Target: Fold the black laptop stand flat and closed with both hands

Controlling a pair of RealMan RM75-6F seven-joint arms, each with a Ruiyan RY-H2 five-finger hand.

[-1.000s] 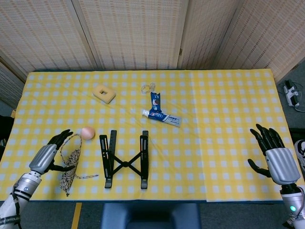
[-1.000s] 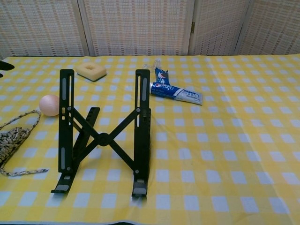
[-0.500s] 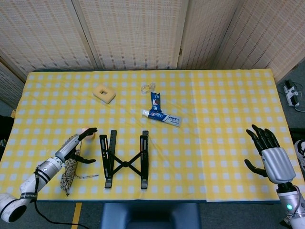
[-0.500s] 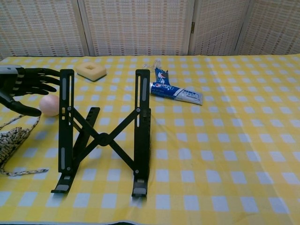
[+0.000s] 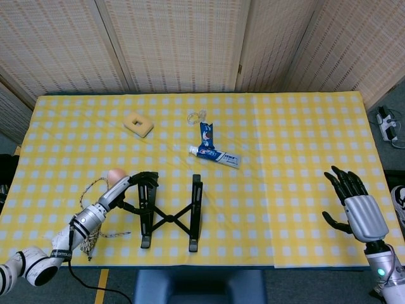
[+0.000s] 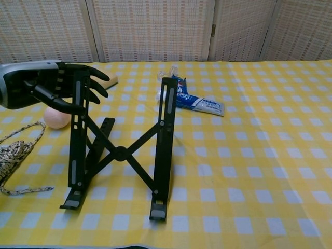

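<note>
The left hand (image 6: 62, 88) is now gripping the top of the left rail of the black laptop stand (image 6: 122, 150), having crossed from beside the rope (image 5: 92, 218) to the stand within the last second. The stand is sitting at the near edge of the table (image 5: 285, 139), still spread in its X form, and it is now tilting slightly to the robot's right under the new contact. The right hand (image 5: 354, 206) is hovering well apart at the far right, fingers spread and grasping nothing, and is edging inward only a little. Judged from this, one side of the stand is being secured, but folding cannot yet begin, since the right rail is standing untouched. A pink ball (image 6: 56, 116) is lying just beside the gripped rail.
</note>
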